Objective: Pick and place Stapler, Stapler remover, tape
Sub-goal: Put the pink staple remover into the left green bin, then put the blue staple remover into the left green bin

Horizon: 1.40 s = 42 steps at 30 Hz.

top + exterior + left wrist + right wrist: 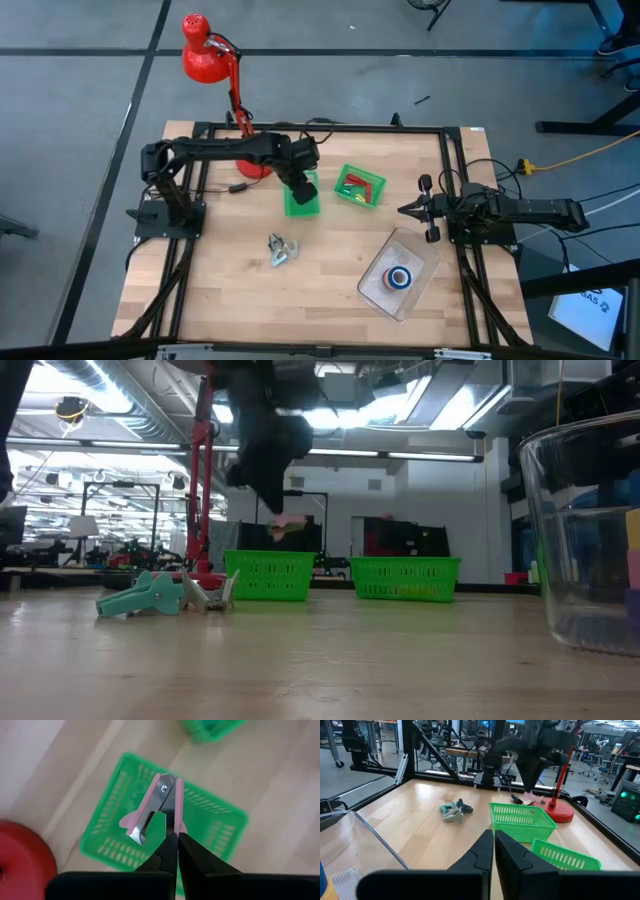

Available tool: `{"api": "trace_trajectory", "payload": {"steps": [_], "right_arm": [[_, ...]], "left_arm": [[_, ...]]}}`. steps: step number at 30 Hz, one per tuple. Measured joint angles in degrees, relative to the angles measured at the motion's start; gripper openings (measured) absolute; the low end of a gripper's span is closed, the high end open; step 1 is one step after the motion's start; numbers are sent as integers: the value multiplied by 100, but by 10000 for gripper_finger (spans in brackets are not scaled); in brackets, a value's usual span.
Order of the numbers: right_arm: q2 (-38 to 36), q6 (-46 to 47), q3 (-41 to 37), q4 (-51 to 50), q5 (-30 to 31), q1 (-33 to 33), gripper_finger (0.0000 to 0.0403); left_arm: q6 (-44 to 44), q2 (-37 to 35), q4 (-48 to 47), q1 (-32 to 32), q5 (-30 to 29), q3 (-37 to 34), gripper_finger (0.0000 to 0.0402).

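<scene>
My left gripper [300, 187] hangs above the left green basket [302, 203], shut on a pink stapler remover [159, 805] with metal claws; the low view shows the remover [290, 525] clear above that basket [270, 575]. A teal stapler [140, 597] lies flat on the table beside a grey stapler remover [212, 595]. A stack of coloured rolls of tape [400, 277] lies in a clear tub [420, 262]. My right gripper [493, 839] waits shut at the table's right edge. My left gripper pinches one pink arm of the stapler remover [176, 822] between its two fingers, near that arm's claw end. The fingers come from above, pointing steeply down. The remover sticks out beyond the fingertips, hinge end farthest, its other arm and claw [137, 836] free, clear above the basket.
A second green basket [360, 186] with small red and yellow pieces stands to the right of the first. A red desk lamp [205, 55] has its base [250, 166] at the far edge, next to the left arm. Black frame rails run along the table's edges.
</scene>
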Motion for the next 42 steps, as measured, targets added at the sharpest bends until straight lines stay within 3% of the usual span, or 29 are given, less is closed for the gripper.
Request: {"api": "trace_trajectory", "payload": {"steps": [8,19,27,35,42], "right_arm": [[1,0,-1,-1,-1,-1,21],[0,0,0,0,0,-2,21],[0,0,0,1,-2,1,21],[1,0,0,0,0,0,21],[2,0,0,-2,-2,0,21]], "left_arm": [[490,90,128,53,15,-574,4],[729,90,1078,-76,-131,-1210,21],[733,90,1359,-82,-438,-1212,75],[825,-33,1408,-215,-1513,-960,153],[855,-459,1468,-416,-1953,-657,151]]}}
